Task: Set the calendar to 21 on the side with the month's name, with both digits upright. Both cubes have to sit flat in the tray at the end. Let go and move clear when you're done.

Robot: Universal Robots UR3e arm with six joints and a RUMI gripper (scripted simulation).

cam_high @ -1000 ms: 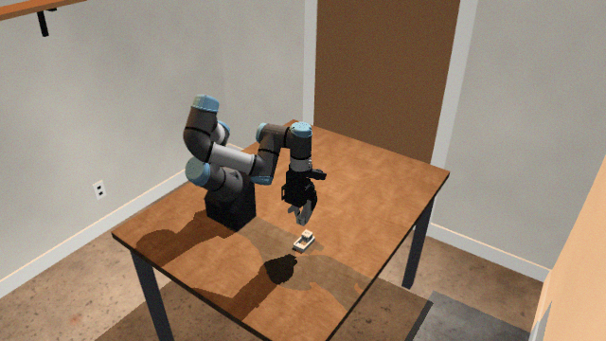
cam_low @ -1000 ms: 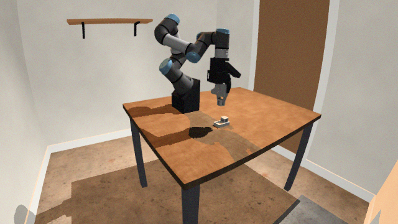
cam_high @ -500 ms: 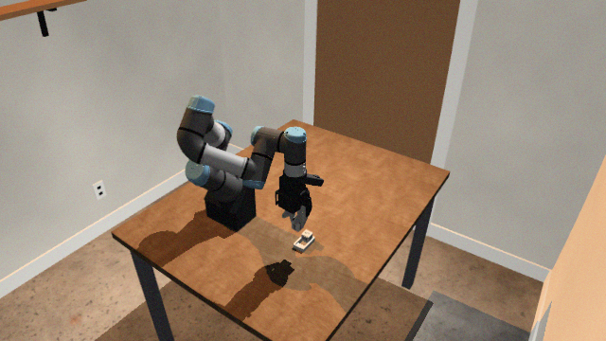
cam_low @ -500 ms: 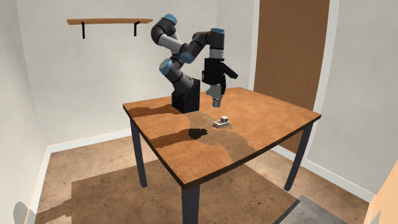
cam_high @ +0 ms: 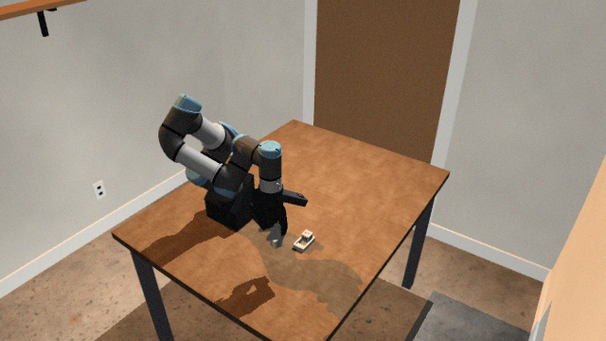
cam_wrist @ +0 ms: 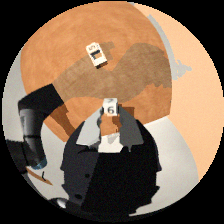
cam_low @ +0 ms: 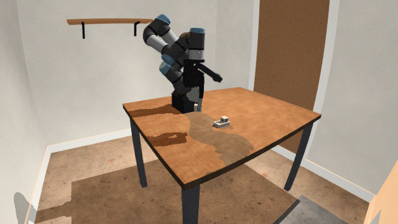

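A small white cube (cam_high: 275, 243) (cam_low: 196, 107) (cam_wrist: 111, 107) is being held clamped between the fingertips of the pincer (cam_high: 276, 242) (cam_low: 198, 108) (cam_wrist: 110, 106), low over the bench (cam_high: 360, 189) (cam_low: 273, 109) (cam_wrist: 50, 40). A 6 is being shown on one of its faces in the wrist view, with another mark being only partly exposed on the adjoining face. Whether the bench is being touched by this cube cannot be told.

The tray (cam_high: 297, 246) (cam_low: 221, 126) (cam_wrist: 103, 59) is being supported by the bench, well in from its edges and farther than the held cube from the edge beside which the arm's black base (cam_high: 222, 213) (cam_low: 178, 103) is being carried. One end of the tray is being occupied by the other cube (cam_high: 308, 234) (cam_low: 224, 119) (cam_wrist: 93, 48) (a 5 is being displayed there, as seen from the wrist). The other end is being left without a cube, so 21 is not being shown. Shadows are being cast across the bench toward its nearest corner in the top view.
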